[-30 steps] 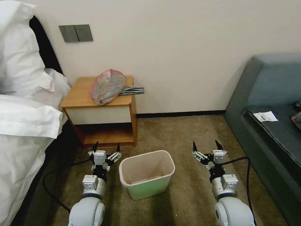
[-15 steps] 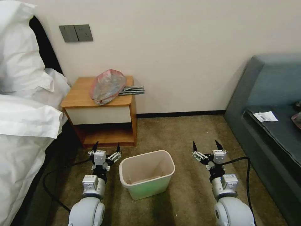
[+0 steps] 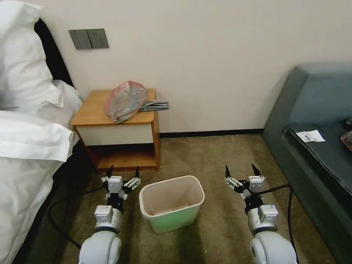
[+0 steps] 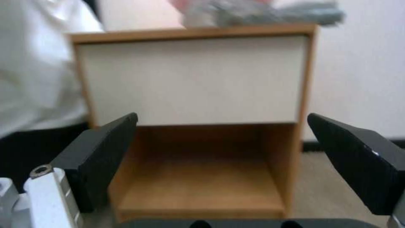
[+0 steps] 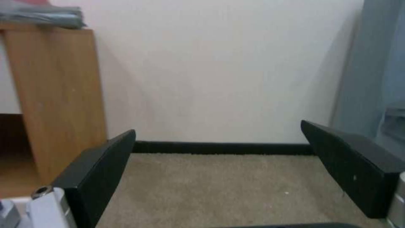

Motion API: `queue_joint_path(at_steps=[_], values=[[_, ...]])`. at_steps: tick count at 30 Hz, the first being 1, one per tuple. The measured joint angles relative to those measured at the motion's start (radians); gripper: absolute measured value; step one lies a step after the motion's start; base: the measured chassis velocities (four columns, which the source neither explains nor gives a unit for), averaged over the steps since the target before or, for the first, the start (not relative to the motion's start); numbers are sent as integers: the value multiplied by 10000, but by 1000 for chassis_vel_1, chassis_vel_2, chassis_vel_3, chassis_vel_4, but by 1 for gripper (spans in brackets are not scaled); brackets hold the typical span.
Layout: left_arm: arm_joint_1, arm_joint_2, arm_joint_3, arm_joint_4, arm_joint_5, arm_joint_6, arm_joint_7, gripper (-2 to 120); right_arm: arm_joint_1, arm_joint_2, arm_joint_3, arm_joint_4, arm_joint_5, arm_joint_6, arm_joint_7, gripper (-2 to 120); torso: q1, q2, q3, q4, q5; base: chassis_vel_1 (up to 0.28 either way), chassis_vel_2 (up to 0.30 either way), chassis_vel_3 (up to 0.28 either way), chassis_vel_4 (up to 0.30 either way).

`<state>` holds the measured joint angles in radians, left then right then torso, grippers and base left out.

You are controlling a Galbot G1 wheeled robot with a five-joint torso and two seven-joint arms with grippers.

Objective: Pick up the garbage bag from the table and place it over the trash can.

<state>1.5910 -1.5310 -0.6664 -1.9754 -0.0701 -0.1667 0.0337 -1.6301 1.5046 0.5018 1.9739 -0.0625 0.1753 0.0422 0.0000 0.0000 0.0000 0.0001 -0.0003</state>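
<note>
I am holding both left fingers [image 3: 122, 172] and right fingers [image 3: 240, 171] wide, eyeing the flimsy, light garbage bag [image 3: 124, 100] at the worktop [image 3: 90, 112] right edge; pinching its pink rim looks best

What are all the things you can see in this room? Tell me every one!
garbage bag: one, grey with a pink-red rim, crumpled on the table top
grey folded stack: one, on the table's right edge, beside the bag
table: one, orange-brown with a white drawer front, against the wall by the bed
trash can: one, light green outside, beige inside, on the carpet in front of the table
bed: one, white bedding, far left
sofa: one, blue-grey, far right
paper slip: one, white, on the sofa
wall plates: two, grey, above the table
left pincer: one, open, left of the can
right pincer: one, open, right of the can
</note>
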Motion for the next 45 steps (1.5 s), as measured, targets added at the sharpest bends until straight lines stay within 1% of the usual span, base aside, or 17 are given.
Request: queue_joint_path(at_steps=[2, 3, 5, 8, 9, 10, 12, 17, 19, 21, 24, 27, 32, 34, 39, 42, 45], values=[[234, -172, -655, 135, -402, -939, 208, 100, -468, 33, -290, -159, -366, 1010, 246, 100, 0, 0, 0, 0, 1, 0, 0, 0, 0], [234, -172, -655, 135, -402, -939, 208, 100, -468, 33, -290, -159, -366, 1010, 246, 100, 0, 0, 0, 0, 1, 0, 0, 0, 0], [454, -339, -1279, 269, -781, -1843, 411, 100, -715, 284, -639, -377, -833, 1765, 376, 100, 1, 0, 0, -4, 0, 0, 0, 0, 0], [542, -411, -1534, 324, -935, -2204, 495, 100, -635, 442, -732, -411, -944, 1876, 336, 100, 1, 0, -1, -2, 10, 0, 0, 0, 0], [712, -532, -1999, 429, -1219, -2855, 633, 100, -485, 535, -759, -451, -1036, 1943, 272, 100, 1, 0, 0, 1, -3, 0, 0, 0, 0], [775, -577, -2181, 463, -1323, -3097, 682, 100, -383, 538, -768, -457, -1057, 1943, 233, 100, 0, 0, 0, 3, 0, 0, 0, 0, 0], [811, -603, -2273, 482, -1388, -3249, 718, 100, -167, 511, -762, -451, -1091, 1931, 196, 100, 0, 0, -1, 2, 5, 0, 0, 0, 0], [821, -613, -2300, 491, -1406, -3293, 738, 100, 229, 413, -760, -344, -1104, 1795, 150, 100, 0, 0, 0, -1, 1, 0, 0, 0, 0], [821, -554, -2269, 491, -1492, -3298, 768, 100, 915, 96, -789, -159, -983, 1497, 133, 100, 0, 0, 0, 1, 0, 0, 0, 0, 0], [726, 157, -1822, 408, -2104, -3163, 1032, 100, 1521, -481, -966, -125, -695, 1231, 99, 100, 0, 0, 0, -6, 2, 0, 0, 0, 0], [716, 343, -1730, 395, -2213, -3114, 1079, 100, 1955, -1021, -1190, -277, -426, 1079, 103, 100, 1, 0, 1, -5, 5, 0, 0, 0, 0], [838, 563, -952, 64, -2494, -2391, 1105, 100, 3137, -2148, -1753, -934, 75, 861, 132, 100, 0, 0, 1, 0, 2, 0, 0, 0, 0], [877, 888, -662, -28, -2183, -2035, 1149, 100, 4647, -2902, -2187, -1849, -316, 635, 58, 100, 0, 0, 1, -3, 6, 0, 0, 0, 0], [900, 997, -625, -21, -1979, -2024, 1148, 100, 5633, -3259, -2760, -2502, -675, 529, 119, 100, 0, 0, 1, -1, 3, 0, 0, 0, 0], [924, 969, -605, 66, -1884, -2052, 1091, 100, 7036, -3527, -4068, -3591, -716, 405, 490, 100, 0, -1, 2, -3, 3, 0, 0, 0, 0], [927, 826, -588, 99, -1866, -2063, 976, 100, 8539, -3330, -5324, -4885, -873, 582, 765, 100, 0, 0, 1, 0, 1, 0, 0, 0, 0], [906, 755, -602, 126, -1865, -2063, 932, 100, 9336, -3142, -6013, -5588, -1037, 502, 999, 100, -1, -1, 1, 1, 3, 0, 0, 0, 0]])
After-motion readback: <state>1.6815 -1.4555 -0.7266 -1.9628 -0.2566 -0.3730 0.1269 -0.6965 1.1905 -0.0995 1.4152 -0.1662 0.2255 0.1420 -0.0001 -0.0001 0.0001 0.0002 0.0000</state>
